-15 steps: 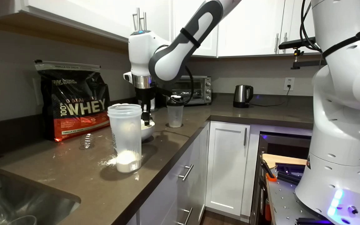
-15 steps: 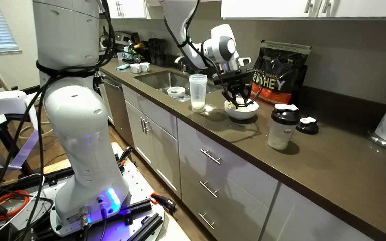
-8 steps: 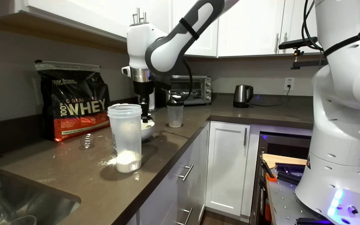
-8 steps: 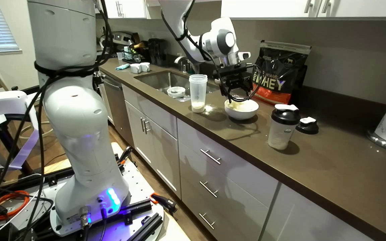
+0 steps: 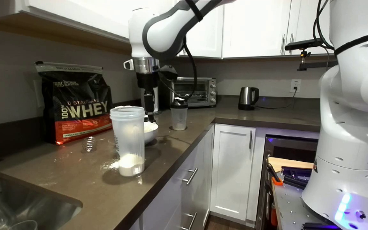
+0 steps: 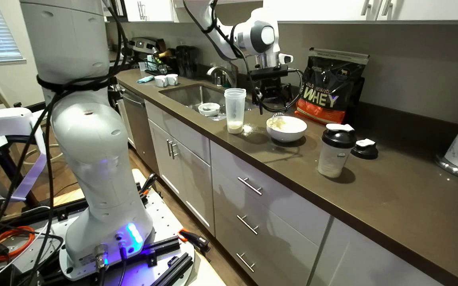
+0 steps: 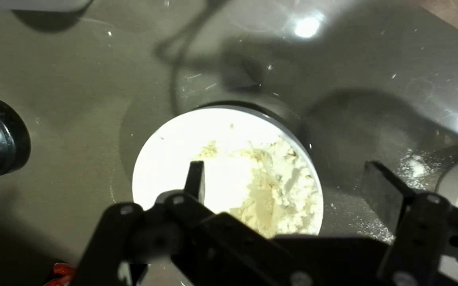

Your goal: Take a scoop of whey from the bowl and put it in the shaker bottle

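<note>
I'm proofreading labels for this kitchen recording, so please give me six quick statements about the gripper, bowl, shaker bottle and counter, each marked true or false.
1. The gripper stands open. True.
2. Whey lies in both the shaker bottle and the bowl. True.
3. The shaker bottle lies on its side. False: it stands upright.
4. A wire ball rests on the counter. True.
5. The gripper is holding the shaker bottle. False: the bottle stands apart from it.
6. The bowl is taller than the shaker bottle. False: the shaker bottle is taller.
</note>
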You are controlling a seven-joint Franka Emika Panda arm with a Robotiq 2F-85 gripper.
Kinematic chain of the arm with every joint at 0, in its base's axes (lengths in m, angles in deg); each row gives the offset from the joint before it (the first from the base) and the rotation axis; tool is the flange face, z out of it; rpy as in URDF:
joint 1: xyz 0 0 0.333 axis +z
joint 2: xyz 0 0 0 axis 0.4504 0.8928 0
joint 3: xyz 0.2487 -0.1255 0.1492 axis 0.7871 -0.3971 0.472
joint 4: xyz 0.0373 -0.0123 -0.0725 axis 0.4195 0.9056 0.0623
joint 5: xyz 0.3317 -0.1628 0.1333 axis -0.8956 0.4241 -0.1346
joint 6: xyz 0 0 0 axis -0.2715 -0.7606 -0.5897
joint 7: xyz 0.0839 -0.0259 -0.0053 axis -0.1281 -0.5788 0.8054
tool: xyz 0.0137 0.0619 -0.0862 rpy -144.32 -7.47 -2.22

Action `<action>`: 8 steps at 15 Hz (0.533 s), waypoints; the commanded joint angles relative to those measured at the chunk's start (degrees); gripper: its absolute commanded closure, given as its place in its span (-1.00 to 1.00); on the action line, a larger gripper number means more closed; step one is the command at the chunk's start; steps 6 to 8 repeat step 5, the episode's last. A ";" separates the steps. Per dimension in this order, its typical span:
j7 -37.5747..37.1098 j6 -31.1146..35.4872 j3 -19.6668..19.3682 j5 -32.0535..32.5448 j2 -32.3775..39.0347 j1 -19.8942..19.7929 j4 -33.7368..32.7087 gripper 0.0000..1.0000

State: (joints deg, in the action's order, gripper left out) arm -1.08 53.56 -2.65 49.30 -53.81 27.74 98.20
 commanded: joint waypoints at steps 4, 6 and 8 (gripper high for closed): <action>3.21 -2.80 0.60 -1.73 -3.63 -0.05 0.75 -1.00; 2.98 -2.92 0.62 -1.55 -3.90 -0.02 0.79 -1.00; 2.98 -2.92 0.62 -1.55 -3.90 -0.02 0.79 -1.00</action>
